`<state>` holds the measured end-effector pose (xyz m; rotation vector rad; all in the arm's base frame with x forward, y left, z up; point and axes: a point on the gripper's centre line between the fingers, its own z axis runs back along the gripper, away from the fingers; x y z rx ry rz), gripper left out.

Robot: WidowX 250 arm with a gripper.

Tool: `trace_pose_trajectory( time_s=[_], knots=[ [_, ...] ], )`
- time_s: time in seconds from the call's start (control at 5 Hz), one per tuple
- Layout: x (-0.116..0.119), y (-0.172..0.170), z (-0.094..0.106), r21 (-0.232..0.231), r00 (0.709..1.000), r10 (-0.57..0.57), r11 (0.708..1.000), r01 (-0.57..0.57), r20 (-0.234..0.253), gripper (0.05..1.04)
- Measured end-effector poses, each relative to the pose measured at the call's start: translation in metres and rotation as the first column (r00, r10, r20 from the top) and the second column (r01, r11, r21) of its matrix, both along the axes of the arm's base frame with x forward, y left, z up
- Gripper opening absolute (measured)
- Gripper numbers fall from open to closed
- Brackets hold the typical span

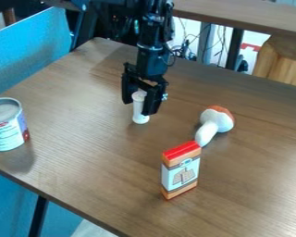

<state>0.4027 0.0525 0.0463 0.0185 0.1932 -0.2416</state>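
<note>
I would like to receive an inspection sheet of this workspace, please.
Surface: brown wooden table, no spill seen.
Job's things: white post-like piece, upright at the gripper.
Clutter: can near the left edge; red-topped box in front of the mushroom-shaped toy.
Gripper: black gripper around the piece's upper part; firm hold not certain.
Cables: dark cables behind the table.
Surroundings: blue panel at left.
</note>
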Motion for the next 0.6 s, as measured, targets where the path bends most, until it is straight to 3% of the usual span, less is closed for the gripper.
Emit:
trace_pose_trajectory(
  time_s=[0.2, 0.4, 0.6],
  knots=[
    [0.0, 0.0, -0.003, 0.0, 1.0, -0.001, 1.0, 0.001, 0.006, 0.692],
    [-0.01, -0.001, 0.004, -0.001, 1.0, -0.001, 1.0, 0.001, 0.015, 0.605],
    [-0.022, 0.007, 0.023, 0.017, 0.999, 0.023, 1.0, -0.024, 0.039, 0.605]
  ],
)
